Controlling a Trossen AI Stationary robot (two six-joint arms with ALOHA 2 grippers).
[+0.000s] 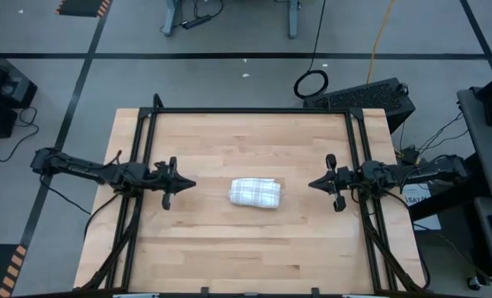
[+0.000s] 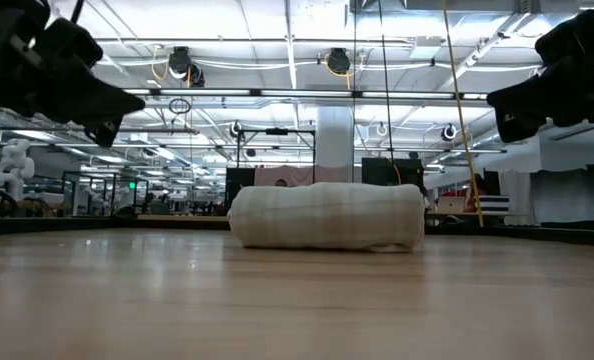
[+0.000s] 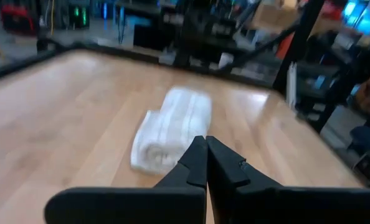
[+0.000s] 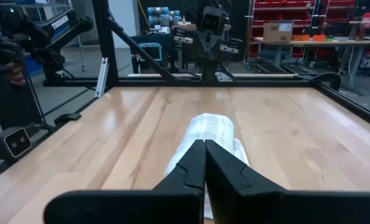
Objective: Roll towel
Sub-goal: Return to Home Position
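Observation:
The towel (image 1: 255, 192) is a white cloth with a faint grid check, rolled into a short cylinder. It lies on its side at the middle of the wooden table (image 1: 229, 257) and shows in the low view (image 2: 327, 216) and in both wrist views (image 3: 170, 127) (image 4: 210, 134). My left gripper (image 1: 190, 183) is shut at the table's left side, pointing level at the roll from a hand's width away. My right gripper (image 1: 312, 183) is shut at the right side, pointing level at the roll's other end. Neither touches the towel.
Black frame rails (image 1: 254, 111) run along the table's far edge and both sides. Bare wood lies all round the roll. Beyond the far edge stand a black box (image 1: 370, 95) and a coiled cable (image 1: 311, 83) on the floor.

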